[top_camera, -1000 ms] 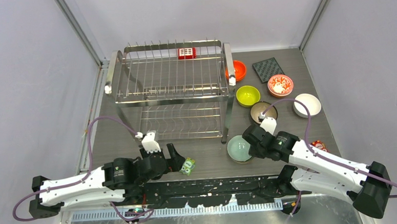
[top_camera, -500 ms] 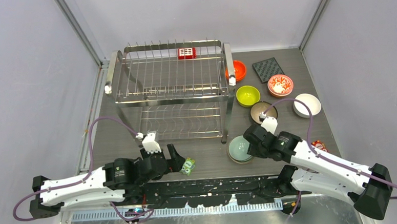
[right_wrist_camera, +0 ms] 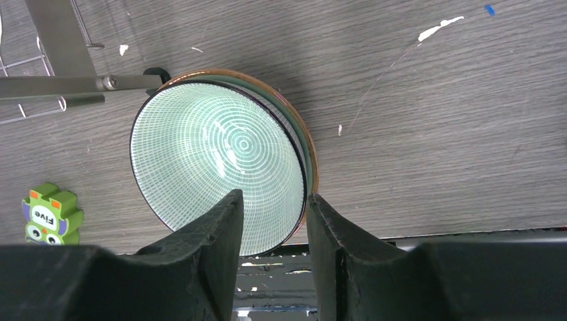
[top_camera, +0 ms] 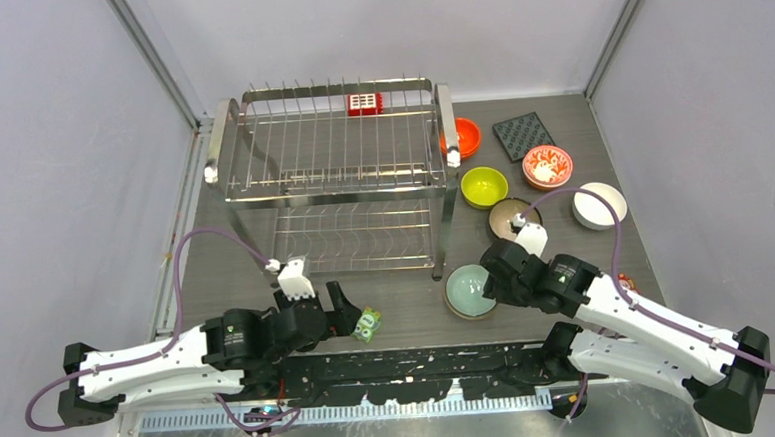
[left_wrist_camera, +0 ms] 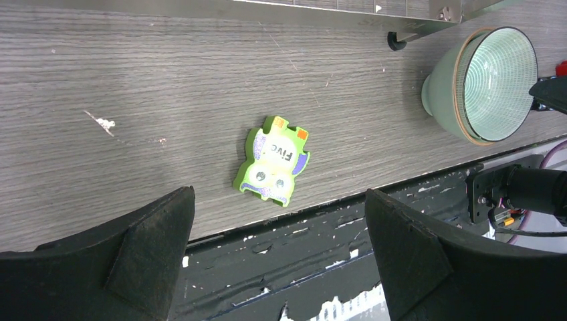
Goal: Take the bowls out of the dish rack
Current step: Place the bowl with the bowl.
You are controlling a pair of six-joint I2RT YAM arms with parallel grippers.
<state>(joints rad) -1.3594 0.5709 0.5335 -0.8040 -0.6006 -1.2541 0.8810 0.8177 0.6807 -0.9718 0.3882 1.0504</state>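
Both empty, left end effector (left_wrist_camera: 279,195) wide apart; right end effector (right_wrist_camera: 274,200) part-open astride bowl (right_wrist_camera: 214,154)

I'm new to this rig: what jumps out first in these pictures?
The big shiny dish rack, no dishes in it, fills the far left of the table. Colourful bowls sit scattered to its right. Up front, the right gripper straddles the rim of a pale green bowl.

White arms (top_camera: 151,366), black joints (top_camera: 237,336), purple cables (top_camera: 209,231)
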